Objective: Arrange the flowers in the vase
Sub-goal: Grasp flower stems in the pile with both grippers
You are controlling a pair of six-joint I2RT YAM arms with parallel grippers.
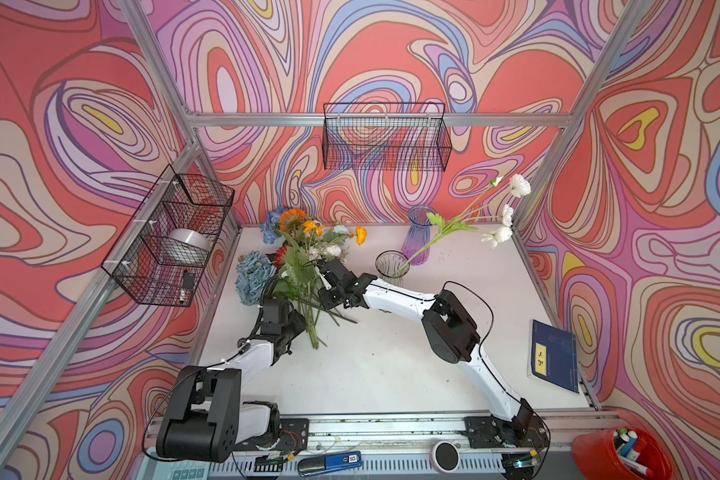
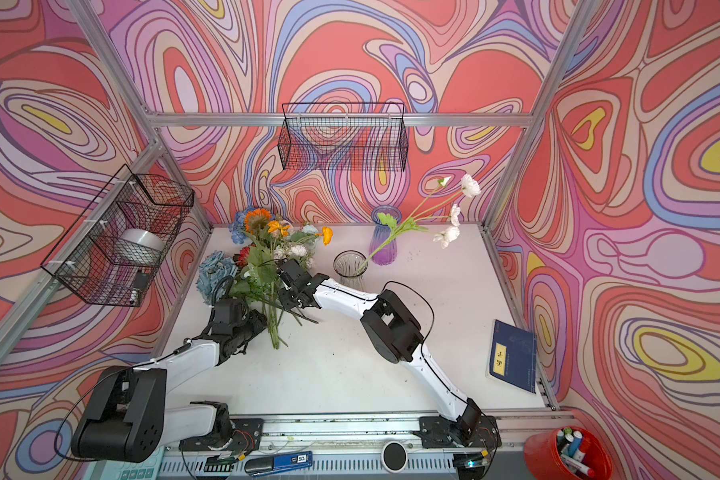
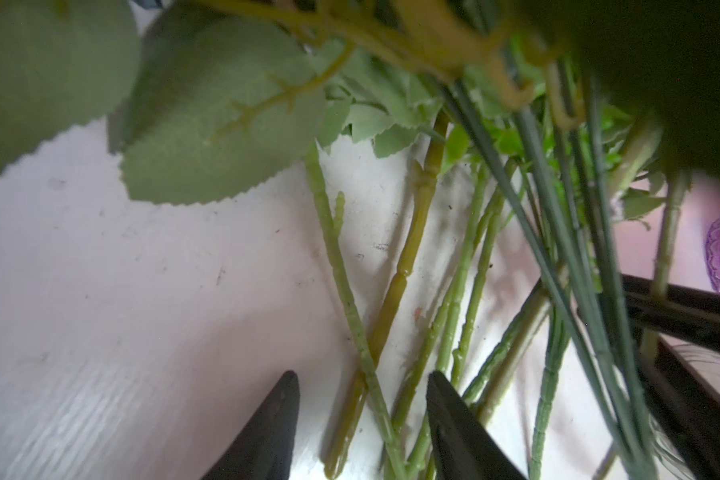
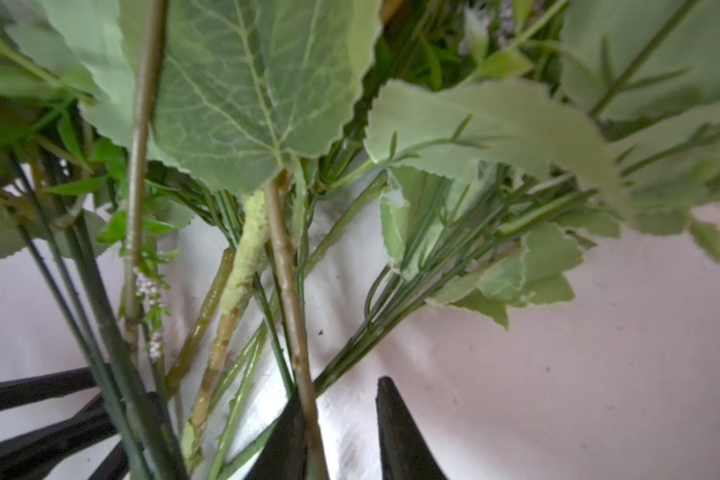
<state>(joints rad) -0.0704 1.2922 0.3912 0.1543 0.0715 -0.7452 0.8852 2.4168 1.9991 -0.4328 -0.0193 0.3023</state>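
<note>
Left wrist view shows the left gripper (image 3: pixel 360 376) with its jaws apart. Several green stems of the flowers (image 3: pixel 418 232) lie between them on the white table (image 3: pixel 121 291), and bare table shows beside the stems.

Right wrist view has the right gripper (image 4: pixel 341 388) only narrowly apart. One tan-green stem (image 4: pixel 289 311) lies against one finger, while the other finger (image 4: pixel 395 428) stands clear of it.

In both top views the flowers lie in a mixed bunch left of the clear vase (image 1: pixel 392 268), heads toward the back wall, with both grippers at the stems on that same side. A white-flowered sprig (image 1: pixel 460 227) stands in the clear vase, leaning out to its right. A purple vase (image 1: pixel 420 235) stands just behind the clear vase.
</note>
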